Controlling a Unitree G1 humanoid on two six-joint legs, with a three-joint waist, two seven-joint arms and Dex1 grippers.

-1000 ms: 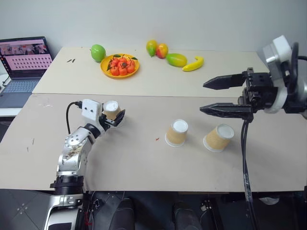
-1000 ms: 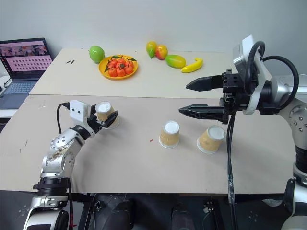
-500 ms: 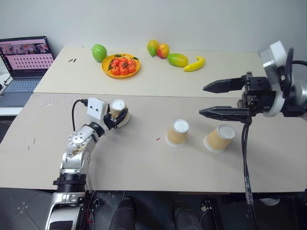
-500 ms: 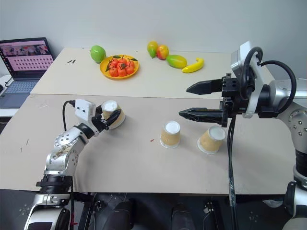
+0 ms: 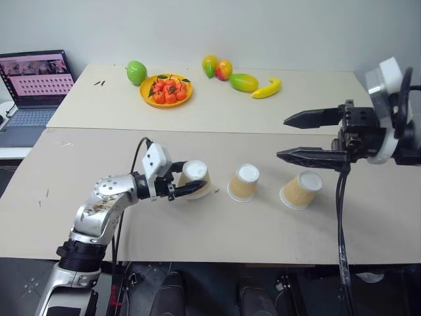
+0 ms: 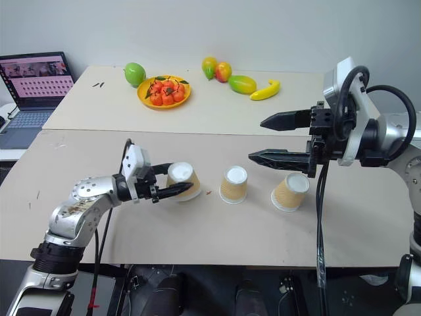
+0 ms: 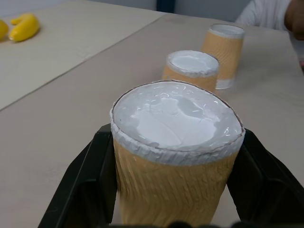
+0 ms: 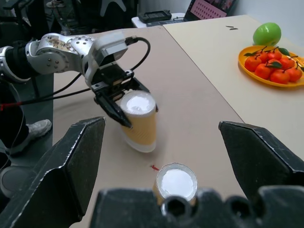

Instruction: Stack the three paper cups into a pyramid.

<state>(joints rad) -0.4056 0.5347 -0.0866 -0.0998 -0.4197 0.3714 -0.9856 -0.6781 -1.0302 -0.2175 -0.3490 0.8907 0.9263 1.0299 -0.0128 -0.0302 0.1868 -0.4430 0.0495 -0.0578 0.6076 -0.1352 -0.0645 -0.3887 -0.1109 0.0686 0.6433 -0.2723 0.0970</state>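
Here, gripping one paper cup (image 5: 196,179) upside down between the left gripper (image 5: 187,184) fingers, just beside the middle cup (image 5: 243,182); farther right, standing on the table (image 5: 197,224), a third cup (image 5: 300,189); above it, hovering with jaws spread wide and empty, the right gripper (image 5: 294,137).

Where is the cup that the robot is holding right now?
The held cup sits between the left gripper's fingers, low over the front table, just left of the middle cup.
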